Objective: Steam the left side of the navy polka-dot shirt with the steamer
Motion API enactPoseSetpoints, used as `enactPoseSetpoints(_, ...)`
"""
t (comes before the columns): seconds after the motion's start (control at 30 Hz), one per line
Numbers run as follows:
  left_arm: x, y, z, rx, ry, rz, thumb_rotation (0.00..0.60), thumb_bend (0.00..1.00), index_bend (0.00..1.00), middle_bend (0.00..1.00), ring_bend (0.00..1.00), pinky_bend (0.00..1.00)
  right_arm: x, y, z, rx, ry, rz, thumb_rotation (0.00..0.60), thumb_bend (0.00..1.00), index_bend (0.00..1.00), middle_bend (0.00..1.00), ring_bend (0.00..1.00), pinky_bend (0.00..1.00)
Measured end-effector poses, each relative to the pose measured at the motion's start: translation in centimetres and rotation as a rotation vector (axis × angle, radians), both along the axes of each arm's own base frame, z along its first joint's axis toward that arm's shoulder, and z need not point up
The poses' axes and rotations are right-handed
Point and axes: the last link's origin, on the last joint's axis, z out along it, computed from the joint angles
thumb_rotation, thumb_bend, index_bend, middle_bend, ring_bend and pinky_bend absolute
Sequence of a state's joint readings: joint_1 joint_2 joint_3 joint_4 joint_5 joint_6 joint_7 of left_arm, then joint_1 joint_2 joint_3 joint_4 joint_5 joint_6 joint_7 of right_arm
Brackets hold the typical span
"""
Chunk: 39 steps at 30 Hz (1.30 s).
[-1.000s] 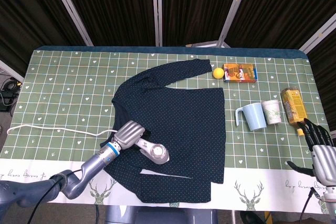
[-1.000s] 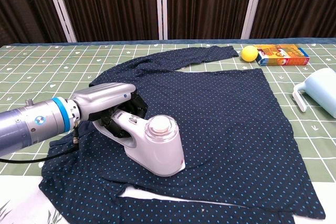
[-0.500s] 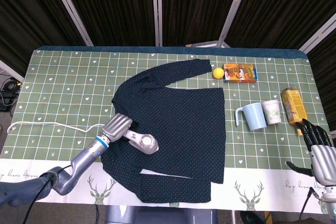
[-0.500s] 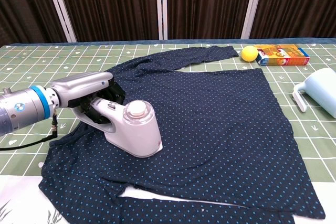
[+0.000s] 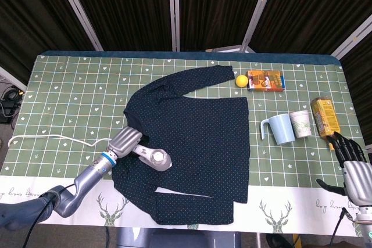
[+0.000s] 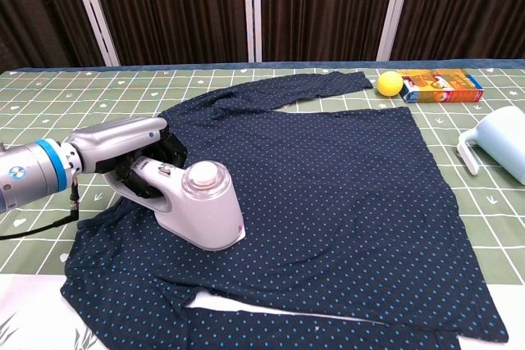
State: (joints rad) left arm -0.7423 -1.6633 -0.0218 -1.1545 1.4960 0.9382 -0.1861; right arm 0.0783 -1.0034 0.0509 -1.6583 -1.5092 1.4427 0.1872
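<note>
The left robot hand is gripping the handle of one white steamer, its fingers wrapping around the grip, and the steamer's flat base is resting on the one navy polka-dot shirt at the lower left of the head view, over the shirt's left side near the armpit. In the chest view the steamer is sitting left of centre, with the shirt fabric bunching a little beside it. The shirt is lying spread flat across the middle of the bench, one sleeve reaching toward the upper centre of the frame, the hem toward the right. One white cord is trailing from the left arm's side out to the left edge of the frame. The right robot hand is hanging at the lower right corner of the head view, holding nothing, its dark fingers spreading apart above the bench edge. On the right half of the bench are lying one yellow ball, one orange box just beside it, one pale blue jug, one white paper cup touching the jug, and one yellow carton near the right edge.
</note>
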Motion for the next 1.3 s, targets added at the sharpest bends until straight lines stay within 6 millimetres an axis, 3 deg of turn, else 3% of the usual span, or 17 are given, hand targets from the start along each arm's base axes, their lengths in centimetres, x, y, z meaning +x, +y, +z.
enactPoseSetpoints(0.73, 3.2, -2.4, -2.3, -0.077, -0.032, -0.077, 0.600, 0.00, 0.88, 0.81, 0.81, 1.00, -0.1, 0.1, 0.2, -0.005, -0.008, 0.001, 0.600, 0.00, 0.00, 0.00, 0.00, 0.00)
enactPoseSetpoints(1.3, 0.1, -1.5, 0.5, -0.023, 0.041, -0.063, 0.600, 0.00, 0.88, 0.81, 0.81, 1.00, 0.1, 0.2, 0.2, -0.004, -0.005, 0.007, 0.600, 0.00, 0.00, 0.00, 0.00, 0.00)
